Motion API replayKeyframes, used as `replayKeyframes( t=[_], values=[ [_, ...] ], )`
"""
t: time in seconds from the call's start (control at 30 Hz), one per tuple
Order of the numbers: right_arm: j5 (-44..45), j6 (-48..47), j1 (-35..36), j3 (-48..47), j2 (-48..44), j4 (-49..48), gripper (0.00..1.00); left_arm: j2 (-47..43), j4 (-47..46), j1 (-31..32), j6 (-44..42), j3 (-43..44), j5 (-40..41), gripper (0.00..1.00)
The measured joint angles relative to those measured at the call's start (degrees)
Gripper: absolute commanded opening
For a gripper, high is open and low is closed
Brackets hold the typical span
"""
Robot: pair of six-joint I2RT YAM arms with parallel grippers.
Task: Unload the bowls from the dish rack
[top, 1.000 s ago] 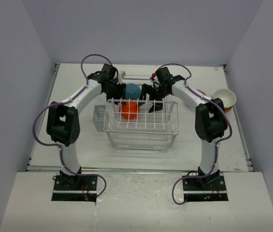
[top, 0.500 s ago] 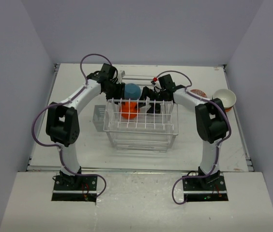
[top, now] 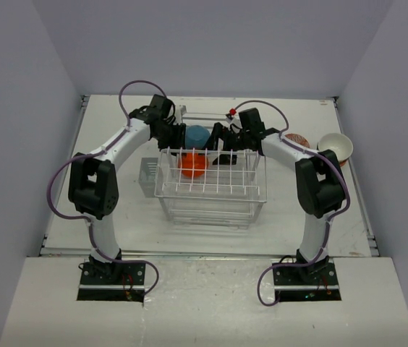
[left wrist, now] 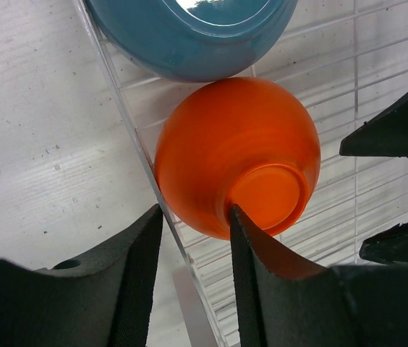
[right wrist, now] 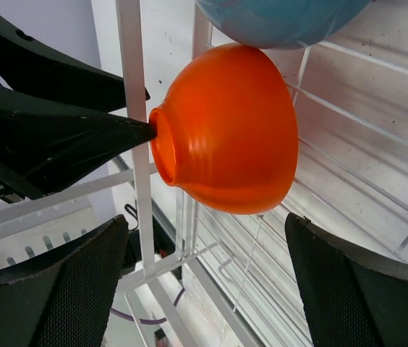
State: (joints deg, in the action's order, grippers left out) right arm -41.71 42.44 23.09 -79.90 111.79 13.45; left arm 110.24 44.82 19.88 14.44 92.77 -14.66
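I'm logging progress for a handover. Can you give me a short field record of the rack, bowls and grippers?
in dish rack: orange bowl, blue bowl beside it
unloaded: cream bowl, speckled bowl, right of the rack
left gripper: open, fingertip at orange bowl's foot
right gripper: open, empty, above the rack

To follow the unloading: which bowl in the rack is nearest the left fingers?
The orange bowl, its base facing them; the blue bowl lies beyond it.
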Motion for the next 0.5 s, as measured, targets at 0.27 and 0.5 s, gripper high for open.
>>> replayKeyframes(
  t=[0.27,0.5],
  values=[
    [-0.4,0.8,0.0,0.0,0.4,-1.2,0.88,-0.4,0.0,-0.5,0.0,0.0,-0.2,0.38],
    [-2.0,1.7,-0.1,-0.5,1.4,-2.2,0.88,-0.4,-0.1,-0.7,0.0,0.0,-0.3,0.38]
  ],
)
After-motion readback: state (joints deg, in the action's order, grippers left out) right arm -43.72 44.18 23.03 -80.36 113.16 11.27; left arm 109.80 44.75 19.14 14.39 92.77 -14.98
